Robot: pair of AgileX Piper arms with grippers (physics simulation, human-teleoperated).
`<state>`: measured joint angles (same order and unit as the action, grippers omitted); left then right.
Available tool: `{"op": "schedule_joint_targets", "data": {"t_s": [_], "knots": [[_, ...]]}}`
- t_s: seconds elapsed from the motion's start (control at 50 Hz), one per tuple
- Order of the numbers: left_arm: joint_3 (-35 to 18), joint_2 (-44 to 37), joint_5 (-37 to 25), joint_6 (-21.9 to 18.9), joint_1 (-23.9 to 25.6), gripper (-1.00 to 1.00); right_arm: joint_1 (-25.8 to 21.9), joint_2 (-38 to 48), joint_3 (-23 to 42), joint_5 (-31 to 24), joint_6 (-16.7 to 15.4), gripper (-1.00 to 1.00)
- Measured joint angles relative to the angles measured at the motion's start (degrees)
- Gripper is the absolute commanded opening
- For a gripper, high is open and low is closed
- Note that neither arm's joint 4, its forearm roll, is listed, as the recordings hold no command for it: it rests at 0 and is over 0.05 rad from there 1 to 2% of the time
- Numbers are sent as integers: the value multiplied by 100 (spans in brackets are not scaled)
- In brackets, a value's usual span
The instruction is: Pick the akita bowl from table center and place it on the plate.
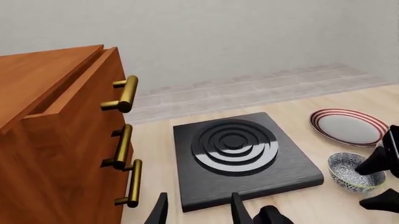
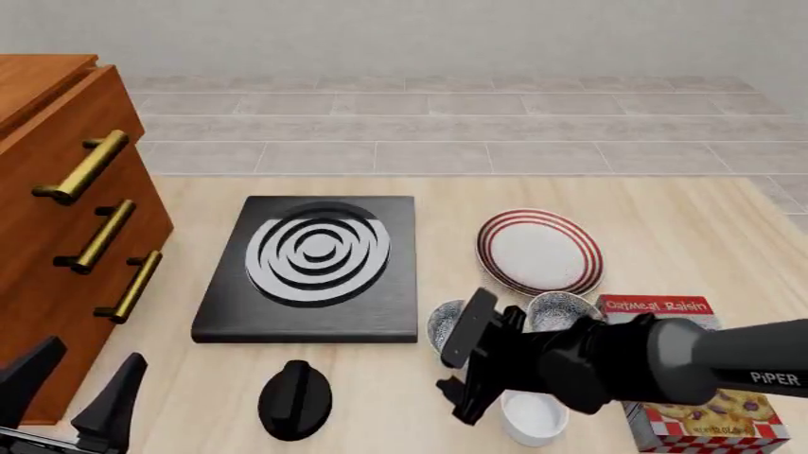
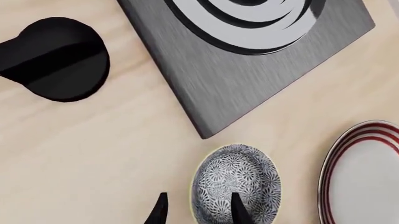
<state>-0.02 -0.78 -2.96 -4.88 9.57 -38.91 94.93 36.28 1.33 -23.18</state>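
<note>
The akita bowl point(image 2: 442, 320), small and dark-speckled inside, sits by the stove's near right corner; it also shows in the wrist views point(image 3: 240, 184) point(image 1: 346, 169). My right gripper point(image 2: 457, 374) hovers over it, open. In the right wrist view the gripper point(image 3: 198, 198) has one finger over the bowl's inside and the other outside its rim. I cannot tell whether they touch it. The plate point(image 2: 539, 251), white with red rings, lies just beyond point(image 1: 349, 126) point(image 3: 365, 182). My left gripper point(image 2: 76, 386) point(image 1: 198, 212) is open and holds nothing at the near left.
A like speckled bowl point(image 2: 565, 307) sits between the plate and a raisin box point(image 2: 688, 392). A white ramekin point(image 2: 531, 418) lies under my right arm. The black stove plate point(image 2: 316, 265), a black knob-shaped object point(image 2: 294, 399) and a wooden drawer cabinet point(image 2: 63, 218) fill the left.
</note>
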Motion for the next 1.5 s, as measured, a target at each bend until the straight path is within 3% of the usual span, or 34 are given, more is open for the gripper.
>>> {"op": "schedule_joint_targets", "data": {"t_s": [0.44,0.46,1.08,1.5], "knots": [[0,30,-29,-4,-12,100,33,307,-70,268,117,100],[-1,30,-29,-4,-12,100,31,307,-71,270,115,-100],[-1,50,-38,5,5,100,65,-128,-31,29,-338,-100],[-2,51,-42,27,41,100,106,-740,331,-574,-430,-100]]}}
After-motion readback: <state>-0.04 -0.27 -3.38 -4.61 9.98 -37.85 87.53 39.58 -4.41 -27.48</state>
